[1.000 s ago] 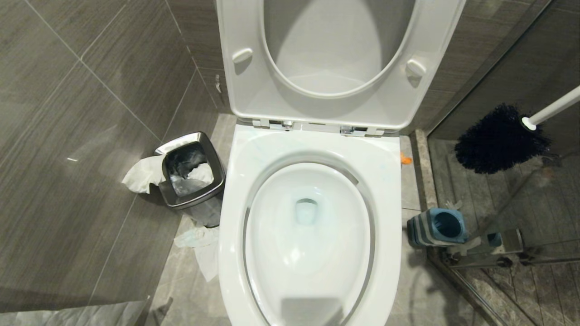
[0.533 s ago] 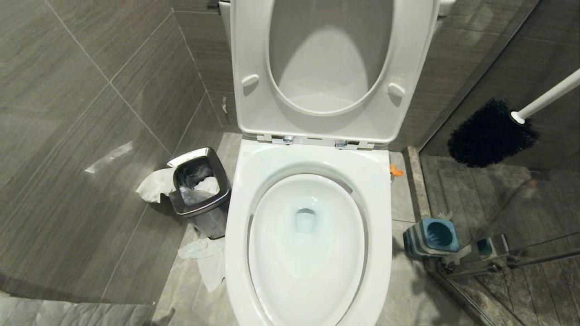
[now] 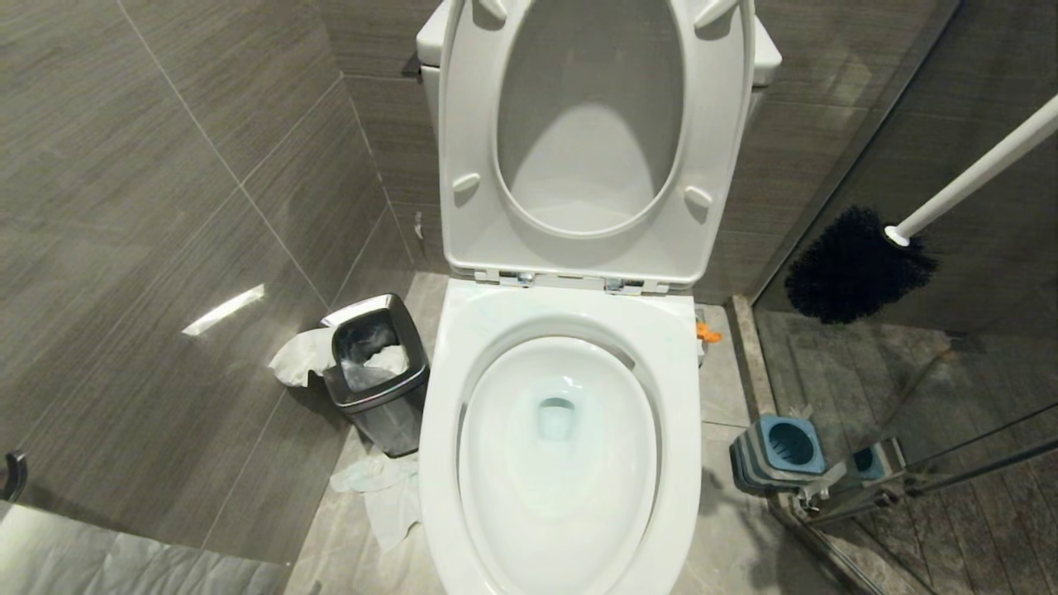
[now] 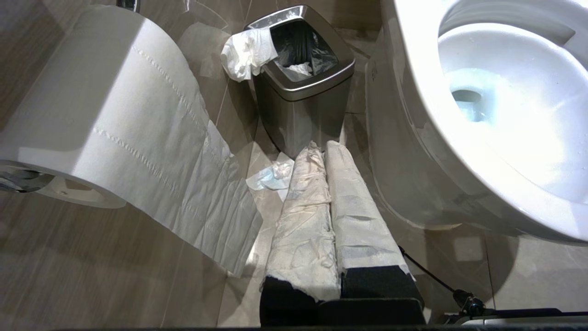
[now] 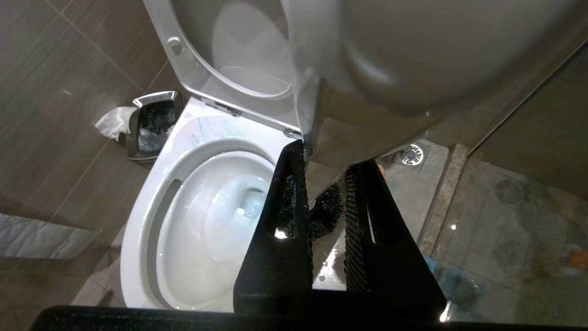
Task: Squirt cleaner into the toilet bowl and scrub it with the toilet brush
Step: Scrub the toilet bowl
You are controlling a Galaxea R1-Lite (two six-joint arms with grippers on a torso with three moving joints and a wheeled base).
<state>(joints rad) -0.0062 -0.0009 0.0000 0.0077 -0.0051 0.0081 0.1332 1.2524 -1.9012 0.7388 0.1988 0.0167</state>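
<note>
The white toilet bowl point(image 3: 570, 512) fills the middle of the head view, seat and lid raised, with pale blue water at its drain. To its right the toilet brush point(image 3: 860, 264) hangs in the air above the floor. Its black bristle head points toward the toilet and its white handle point(image 3: 975, 173) runs off the right edge. My right gripper point(image 5: 324, 156) is shut on that handle, and the bristles point(image 5: 326, 214) show beyond its fingers. My left gripper point(image 4: 321, 145), its fingers wrapped in white paper, is shut and empty, low beside the bowl point(image 4: 505, 115). The cleaner is out of view.
The blue-and-grey striped brush holder point(image 3: 781, 450) stands on the floor right of the toilet, against a glass shower screen point(image 3: 909, 479). A steel bin point(image 3: 376, 372) with tissue sits to the left, with paper on the floor beside it. A toilet roll point(image 4: 105, 105) hangs near my left arm.
The whole head view has shifted and drawn back, so more of the lid and tank shows. The brush now hangs a little lower over its holder and slightly nearer the toilet.
</note>
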